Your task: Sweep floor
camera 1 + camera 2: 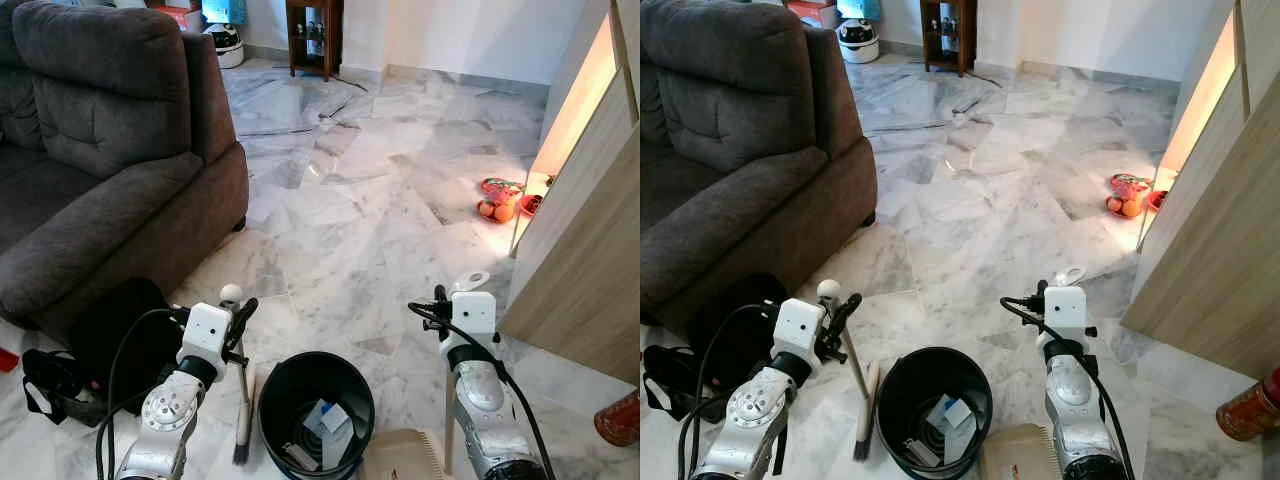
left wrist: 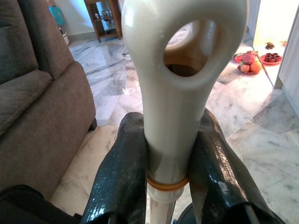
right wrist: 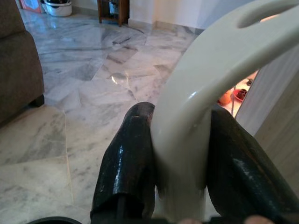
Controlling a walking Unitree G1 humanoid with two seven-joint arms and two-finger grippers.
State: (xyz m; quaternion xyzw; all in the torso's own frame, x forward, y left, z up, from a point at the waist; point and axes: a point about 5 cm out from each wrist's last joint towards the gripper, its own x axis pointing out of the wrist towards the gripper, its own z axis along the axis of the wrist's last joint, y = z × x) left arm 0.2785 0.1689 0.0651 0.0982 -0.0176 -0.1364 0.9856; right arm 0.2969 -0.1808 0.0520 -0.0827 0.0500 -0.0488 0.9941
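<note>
My right gripper (image 3: 180, 158) is clamped on a cream plastic handle (image 3: 205, 98), one black finger (image 3: 128, 158) on each side of it. The handle curves up and away to a hanging slot at its end. Beyond it lies the grey-veined marble floor (image 3: 88, 84), with the dark sofa's corner (image 3: 18, 70) at one edge and a wooden stand (image 3: 113, 10) far back by the wall.

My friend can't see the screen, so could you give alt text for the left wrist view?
The left gripper is shut on a cream broom handle with a hanging hole at its top. A grey sofa and marble floor lie beyond.
</note>
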